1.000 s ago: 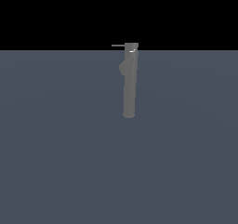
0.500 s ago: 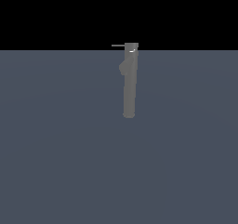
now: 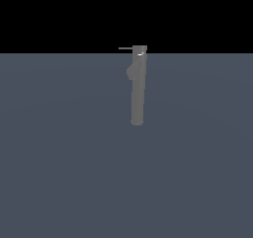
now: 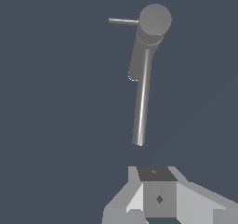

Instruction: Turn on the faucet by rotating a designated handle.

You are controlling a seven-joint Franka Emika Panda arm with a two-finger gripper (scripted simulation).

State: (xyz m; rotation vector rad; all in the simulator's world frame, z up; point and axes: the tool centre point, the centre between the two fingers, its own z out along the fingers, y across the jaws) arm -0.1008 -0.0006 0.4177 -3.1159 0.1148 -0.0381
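Note:
The faucet (image 3: 138,91) is a matte grey column standing on the dark floor, with a side bulge below its cap. In the wrist view the faucet (image 4: 143,95) is seen from above, its round cap on top. The handle (image 3: 125,48), a thin rod, sticks out sideways from the cap toward the exterior view's left. The wrist view shows the handle (image 4: 122,21) the same way. My gripper (image 4: 154,173) hovers well away from the column's base, touching nothing. Its fingers (image 4: 159,197) meet as one block with no gap. The exterior view does not show the gripper.
A flat dark blue-grey floor (image 3: 64,173) surrounds the faucet on all sides. A black background lies beyond the floor's far edge.

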